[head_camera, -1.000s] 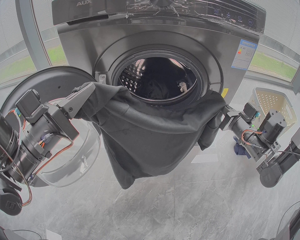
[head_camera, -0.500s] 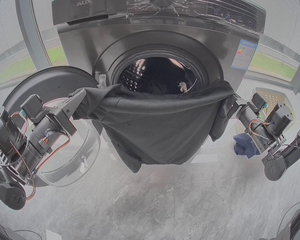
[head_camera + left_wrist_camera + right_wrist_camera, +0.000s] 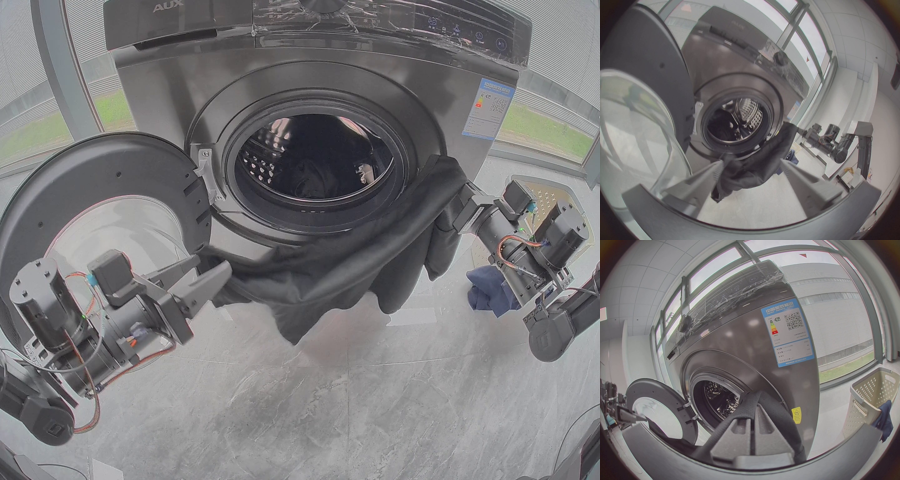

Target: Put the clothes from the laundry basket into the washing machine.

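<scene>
Grey left tool (image 3: 214, 263), nearest: fingers apart, with the dark garment (image 3: 350, 262) lying against one finger only; the garment sags below the port, outside the washing machine (image 3: 312, 75); right tool (image 3: 467, 203) is clamped on its far end; door (image 3: 94, 181) stands open; drum (image 3: 312, 162) contains dark clothes; beyond, a blue garment (image 3: 490, 294) hangs at the laundry basket (image 3: 556, 194). Judgement: task partly complete, with two items left to load.
</scene>
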Available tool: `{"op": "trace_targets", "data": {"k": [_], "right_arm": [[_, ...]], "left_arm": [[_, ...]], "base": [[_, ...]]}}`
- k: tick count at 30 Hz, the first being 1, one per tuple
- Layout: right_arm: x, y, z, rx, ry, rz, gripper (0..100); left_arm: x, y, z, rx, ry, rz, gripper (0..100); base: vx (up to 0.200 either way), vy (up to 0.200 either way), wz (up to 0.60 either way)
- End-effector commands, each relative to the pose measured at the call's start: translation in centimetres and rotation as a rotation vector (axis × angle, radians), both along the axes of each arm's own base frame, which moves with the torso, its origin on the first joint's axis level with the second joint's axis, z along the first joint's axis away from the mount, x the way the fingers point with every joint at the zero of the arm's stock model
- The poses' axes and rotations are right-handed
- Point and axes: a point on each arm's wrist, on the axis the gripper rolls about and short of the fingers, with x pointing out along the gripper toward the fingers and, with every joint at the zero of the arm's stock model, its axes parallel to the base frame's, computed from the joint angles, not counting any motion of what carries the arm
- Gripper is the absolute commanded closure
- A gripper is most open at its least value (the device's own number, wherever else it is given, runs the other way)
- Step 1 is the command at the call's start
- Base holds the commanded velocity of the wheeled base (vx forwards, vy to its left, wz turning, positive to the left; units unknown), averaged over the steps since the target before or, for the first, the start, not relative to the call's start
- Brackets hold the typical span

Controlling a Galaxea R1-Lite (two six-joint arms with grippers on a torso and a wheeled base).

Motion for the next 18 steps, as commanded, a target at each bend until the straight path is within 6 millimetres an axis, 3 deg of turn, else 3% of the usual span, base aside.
{"op": "trace_targets", "data": {"k": [1,11,18], "right_arm": [[-0.3,0.6,0.0,0.004,0.001,0.024,100],[-0.6,1.0,-0.3,-0.003,0.015,0.050,100],[-0.7,1.4,-0.3,-0.003,0.015,0.062,100]], "left_arm": [[0.5,-1.2,-3.0,0.057,0.111,-0.033,0],[3.6,-3.1,-4.1,0.068,0.122,-0.031,0],[5.7,-5.8,-4.7,0.067,0.102,-0.068,0]], "base": [[0.000,0.000,0.00],[0.000,0.000,0.00],[0.000,0.000,0.00]]}}
